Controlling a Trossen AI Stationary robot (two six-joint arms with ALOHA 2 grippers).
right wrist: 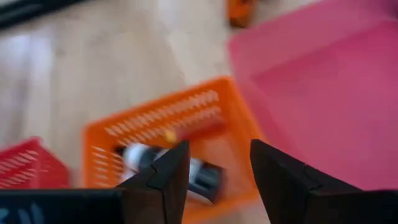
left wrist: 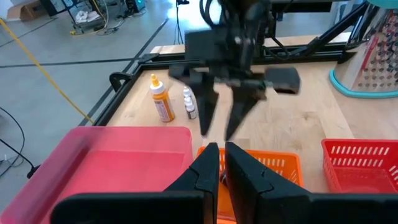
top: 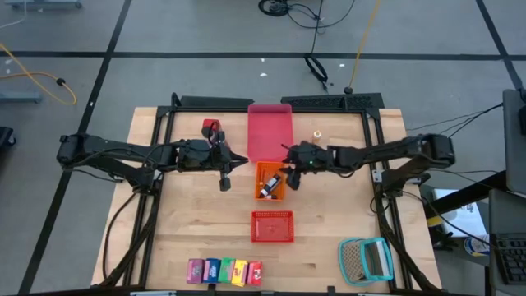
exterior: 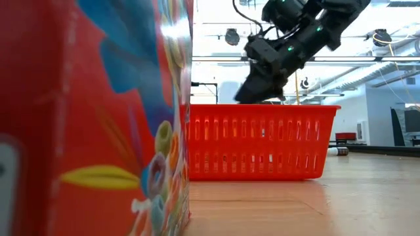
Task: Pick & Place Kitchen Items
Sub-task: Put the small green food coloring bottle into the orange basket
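1. Right gripper [top: 289,170]: dark two-finger tool hovering over the slatted orange plastic basket [top: 269,180] at table centre; fingers spread apart, grasping nothing.
2. Left gripper [top: 228,164]: dark fingers drawn nearly together, empty, just beside the flat pink plastic tray [top: 269,131].
3. Small dark-and-white bottle [right wrist: 202,176]: lies on its side inside the orange basket.
4. Tiny orange-capped bottle [left wrist: 162,101] and smaller white-capped bottle [left wrist: 188,103]: upright on the wooden table [top: 189,222].
5. Row of small coloured cartons [top: 224,270]: at the table's near edge, beyond the red mesh basket [top: 272,227].
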